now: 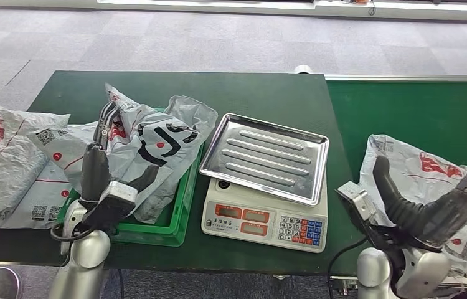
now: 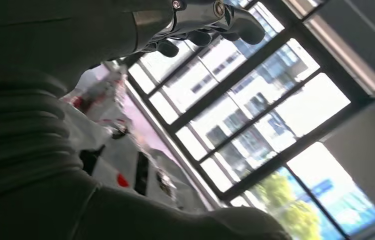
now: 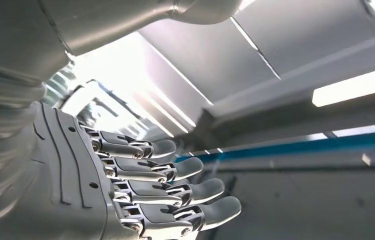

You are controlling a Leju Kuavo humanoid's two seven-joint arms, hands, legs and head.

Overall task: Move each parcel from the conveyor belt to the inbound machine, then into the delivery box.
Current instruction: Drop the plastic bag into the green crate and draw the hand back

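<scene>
A grey-white parcel (image 1: 418,163) with red print lies on the green conveyor belt (image 1: 405,109) at the right. My right hand (image 1: 433,208) hovers at the parcel's near edge, fingers spread and holding nothing; in the right wrist view the right hand (image 3: 125,185) has its fingers (image 3: 195,187) stretched out against the ceiling. A scale (image 1: 262,219) with a steel tray (image 1: 265,156) stands mid-table, nothing on it. A green crate (image 1: 178,215) holds a crumpled parcel (image 1: 156,140). My left hand (image 1: 103,180) is over that parcel, fingers (image 2: 200,22) apart, gripping nothing.
More grey parcels (image 1: 7,162) are piled on the table left of the crate. The dark green table (image 1: 256,93) ends at carpeted floor beyond. The conveyor's metal rail (image 1: 411,78) runs along its far side.
</scene>
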